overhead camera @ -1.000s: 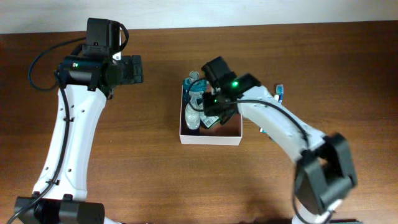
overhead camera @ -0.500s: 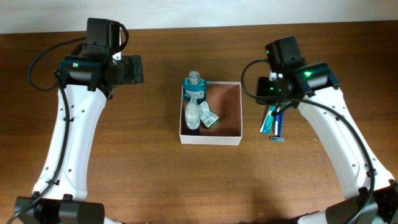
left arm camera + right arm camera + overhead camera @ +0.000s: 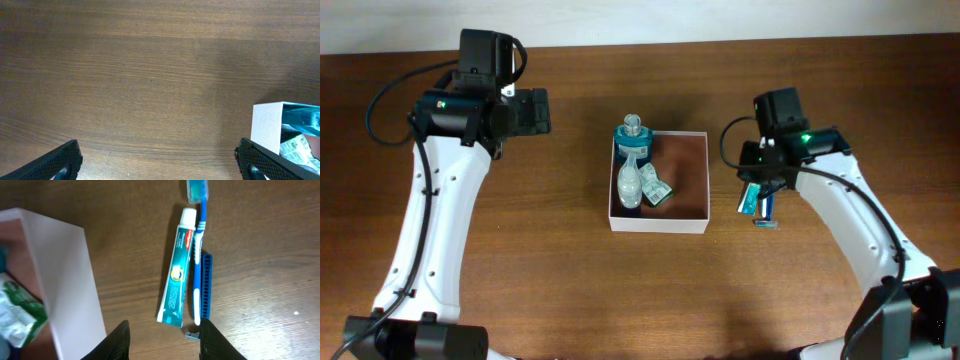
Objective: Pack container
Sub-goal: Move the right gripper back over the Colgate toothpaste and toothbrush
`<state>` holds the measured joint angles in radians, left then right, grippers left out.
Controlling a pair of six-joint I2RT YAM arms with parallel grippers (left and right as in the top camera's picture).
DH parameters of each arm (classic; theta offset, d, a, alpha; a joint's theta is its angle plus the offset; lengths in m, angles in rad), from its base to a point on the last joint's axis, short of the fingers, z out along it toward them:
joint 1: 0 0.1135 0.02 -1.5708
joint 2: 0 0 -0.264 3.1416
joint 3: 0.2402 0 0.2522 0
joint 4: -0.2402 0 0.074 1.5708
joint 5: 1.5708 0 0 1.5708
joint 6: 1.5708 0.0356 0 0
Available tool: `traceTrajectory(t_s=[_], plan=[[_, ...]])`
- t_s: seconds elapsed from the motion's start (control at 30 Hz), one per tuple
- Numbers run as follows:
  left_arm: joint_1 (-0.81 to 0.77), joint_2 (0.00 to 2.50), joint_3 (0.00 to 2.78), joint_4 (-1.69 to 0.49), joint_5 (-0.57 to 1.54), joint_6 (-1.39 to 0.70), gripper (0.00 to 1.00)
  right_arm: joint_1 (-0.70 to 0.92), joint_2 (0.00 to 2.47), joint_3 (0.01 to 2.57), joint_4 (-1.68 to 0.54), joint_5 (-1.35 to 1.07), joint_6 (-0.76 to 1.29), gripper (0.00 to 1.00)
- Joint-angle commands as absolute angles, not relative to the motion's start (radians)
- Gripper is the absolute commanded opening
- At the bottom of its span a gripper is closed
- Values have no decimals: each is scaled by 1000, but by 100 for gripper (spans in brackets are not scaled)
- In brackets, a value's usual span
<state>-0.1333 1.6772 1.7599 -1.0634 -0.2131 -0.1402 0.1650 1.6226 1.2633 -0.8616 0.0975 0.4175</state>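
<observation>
Though apart, container (image 3: 65,280) (beside end effector (image 3: 164,339))

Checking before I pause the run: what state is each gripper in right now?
Left gripper: open, holding nothing.
Right gripper: open, holding nothing, jaws over the toothpaste and toothbrush.

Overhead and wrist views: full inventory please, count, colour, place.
container: 1, white walls and reddish-brown inside, table centre
teal bottle: 1, teal, container's left side
clear bottle: 1, clear, in container beside it
packet: 1, green-white, in container by clear bottle
toothpaste tube: 1, white-teal, table right of container
toothbrush: 1, blue-white, beside tube
razor: 1, dark blue, likely, beside toothbrush
table: 1, brown wood
left gripper: 1, black, open over bare table
right gripper: 1, black, open above tube's end
</observation>
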Motion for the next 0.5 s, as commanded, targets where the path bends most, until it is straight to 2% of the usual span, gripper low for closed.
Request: traceTrajectory(t_s=[0.0, 0.47], plan=[[-132, 1662, 1768, -1064, -213, -153, 99, 156, 1630, 1203, -807, 114, 466, 38], [-132, 1662, 1768, -1064, -213, -153, 99, 156, 1663, 1056, -607, 114, 533, 38]])
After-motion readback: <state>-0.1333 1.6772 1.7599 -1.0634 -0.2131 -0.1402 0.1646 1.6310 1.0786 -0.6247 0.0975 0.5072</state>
